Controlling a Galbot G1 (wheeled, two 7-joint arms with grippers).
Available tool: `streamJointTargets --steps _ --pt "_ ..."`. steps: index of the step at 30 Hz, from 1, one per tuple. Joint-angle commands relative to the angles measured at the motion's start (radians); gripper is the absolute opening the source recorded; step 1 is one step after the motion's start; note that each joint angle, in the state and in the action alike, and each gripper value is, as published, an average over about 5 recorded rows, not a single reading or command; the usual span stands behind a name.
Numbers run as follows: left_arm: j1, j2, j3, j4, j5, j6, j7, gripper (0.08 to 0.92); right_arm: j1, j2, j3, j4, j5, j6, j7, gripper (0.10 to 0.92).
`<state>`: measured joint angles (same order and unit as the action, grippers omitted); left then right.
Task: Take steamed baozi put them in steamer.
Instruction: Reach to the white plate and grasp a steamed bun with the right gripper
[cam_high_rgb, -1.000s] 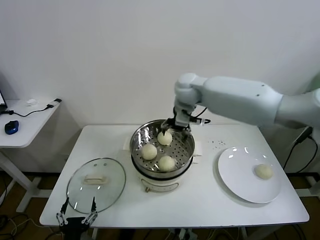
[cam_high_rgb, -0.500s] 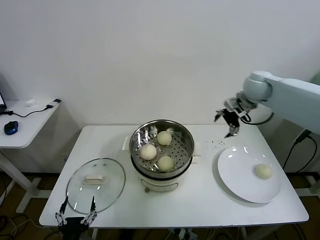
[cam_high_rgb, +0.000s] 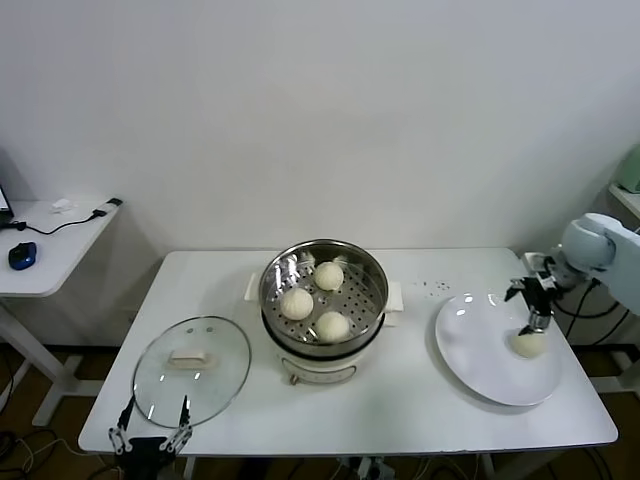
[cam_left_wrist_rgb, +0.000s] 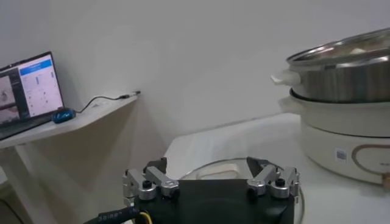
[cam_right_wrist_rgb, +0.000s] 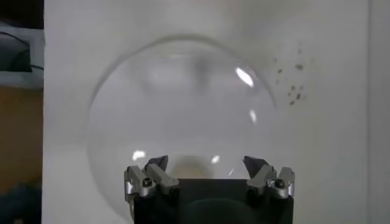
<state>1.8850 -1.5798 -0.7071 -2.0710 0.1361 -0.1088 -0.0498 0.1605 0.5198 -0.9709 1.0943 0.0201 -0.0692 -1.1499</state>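
The right hand (cam_high_rgb: 528, 304) hung spread and empty directly over the last baozi (cam_high_rgb: 528, 344), which sat on the white plate (cam_high_rgb: 470, 350) near the surface's right edge, while three others already lay in the steamer (cam_high_rgb: 372, 262) at the middle. My worry was the squeeze: that soft, smooth dough could dent, or skid across the slick plate if the fingers met it off-centre. Being round, it had no long axis, simply dome upward. The left hand (cam_high_rgb: 150, 430) waited wide apart off the front left corner.
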Motion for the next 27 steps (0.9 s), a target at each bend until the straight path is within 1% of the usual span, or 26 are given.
streamJointTargets --steps 1,14,25,27 --pt "-0.001 -0.005 0.002 0.007 0.007 0.003 0.0 0.823 -0.306 -0.012 0.345 -0.13 -0.202 0.054 -0.014 0.823" --pt "-0.005 -0.012 -0.004 0.023 0.014 0.003 -0.001 0.823 -0.335 0.134 0.425 -0.284 -0.281 0.077 0.013 0.823" --pt "-0.01 -0.01 -0.006 0.029 0.019 0.004 -0.001 0.823 -0.309 0.192 0.402 -0.322 -0.278 0.075 0.008 0.819" --pt "-0.01 -0.01 -0.006 0.029 0.019 0.004 -0.001 0.823 -0.303 0.194 0.396 -0.325 -0.274 0.074 0.006 0.801"
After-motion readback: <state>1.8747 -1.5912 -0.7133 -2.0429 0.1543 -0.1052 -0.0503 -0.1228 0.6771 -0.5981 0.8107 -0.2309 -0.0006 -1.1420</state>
